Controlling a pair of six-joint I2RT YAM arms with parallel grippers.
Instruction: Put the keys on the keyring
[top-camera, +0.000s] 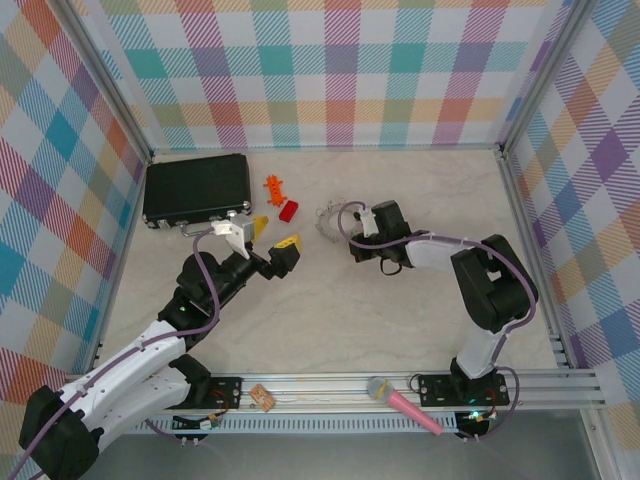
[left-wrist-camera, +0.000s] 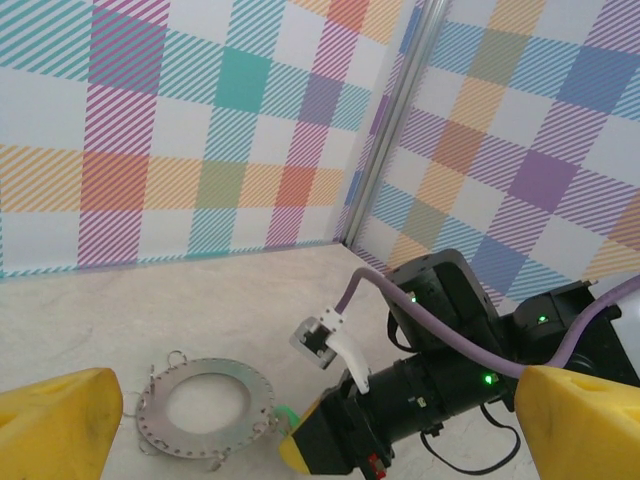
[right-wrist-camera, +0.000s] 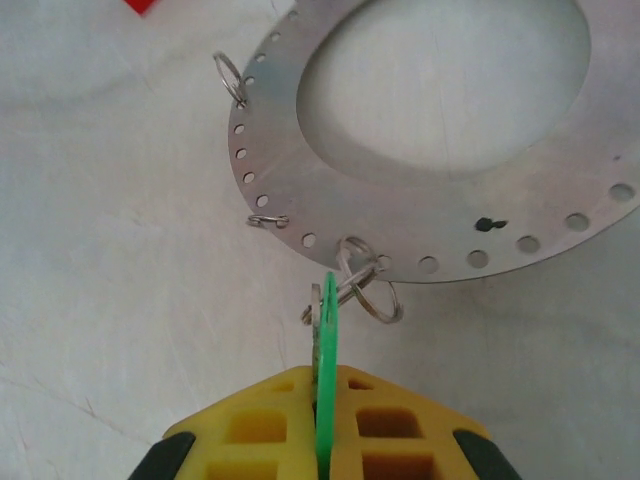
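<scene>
While my left gripper (top-camera: 273, 235) hangs with its 2 yellow jaws spread wide, holding nothing, the keyring (right-wrist-camera: 400, 215) lies flat on the table (top-camera: 330, 330). My right gripper (right-wrist-camera: 325, 390) pinches the green key (right-wrist-camera: 326, 330) upright against the small wire loops (right-wrist-camera: 365, 285) at the keyring's rim.
</scene>
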